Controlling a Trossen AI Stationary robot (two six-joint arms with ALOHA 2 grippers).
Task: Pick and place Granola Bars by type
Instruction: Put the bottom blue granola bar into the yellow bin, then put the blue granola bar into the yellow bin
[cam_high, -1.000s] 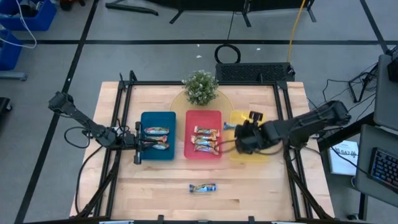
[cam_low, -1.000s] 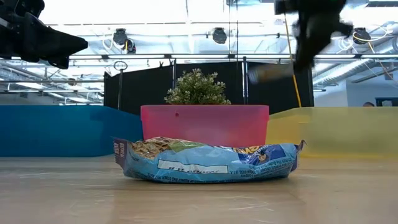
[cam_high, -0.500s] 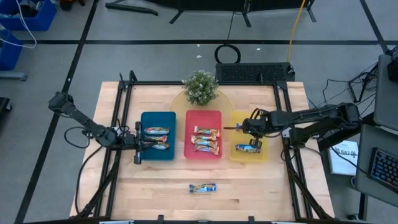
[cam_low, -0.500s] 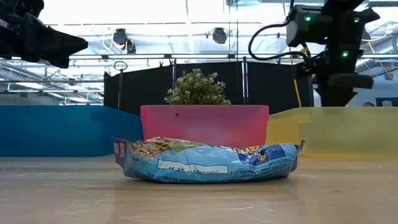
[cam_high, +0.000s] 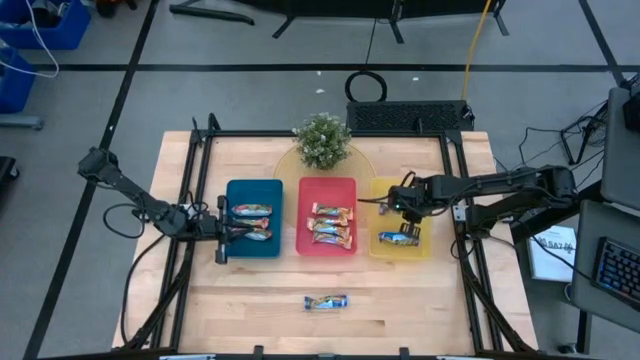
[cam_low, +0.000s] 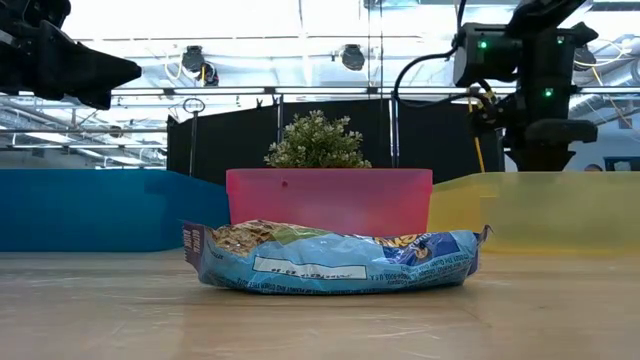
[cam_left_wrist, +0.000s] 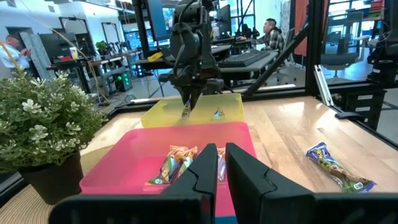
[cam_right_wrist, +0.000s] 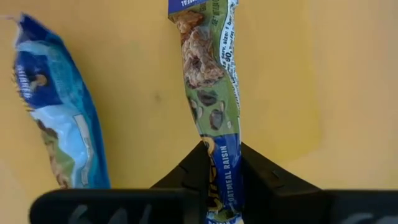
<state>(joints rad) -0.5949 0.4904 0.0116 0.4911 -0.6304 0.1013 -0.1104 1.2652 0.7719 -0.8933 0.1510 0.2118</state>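
Note:
My right gripper (cam_high: 399, 203) points down over the yellow tray (cam_high: 423, 247), shut on a green-and-blue granola bar (cam_right_wrist: 208, 93). A blue-white bar (cam_high: 398, 238) lies flat in that tray. Three tan-gold bars (cam_high: 330, 225) lie in the red tray (cam_high: 305, 195), and three bars (cam_high: 250, 222) in the blue tray (cam_high: 236, 195). One blue-white bar (cam_high: 326, 301) lies flat on the table near its near edge. My left gripper (cam_high: 232, 232) waits, shut, at the blue tray's left side. My right gripper pinches the green-and-blue bar between its two fingers at one end (cam_right_wrist: 220, 160). The fingers (cam_left_wrist: 189, 93) come from above, pointing down. The bar hangs below them over the yellow tray, and I cannot tell whether its lower end (cam_right_wrist: 202, 12) touches the tray floor.
A potted plant (cam_high: 322, 140) stands behind the red tray on the far side. Black frame rails (cam_high: 190, 220) run along the table's left and right edges. Bare wood surrounds the lone bar (cam_low: 330, 258) near the table's near edge. People sit at desks in the room beyond.
My right gripper has moved toward the far part of the yellow tray and come down, turning to point downward. Its bar has gone from sticking out sideways to hanging. The blue-white bar in the yellow tray, covered by the arm before, now shows.

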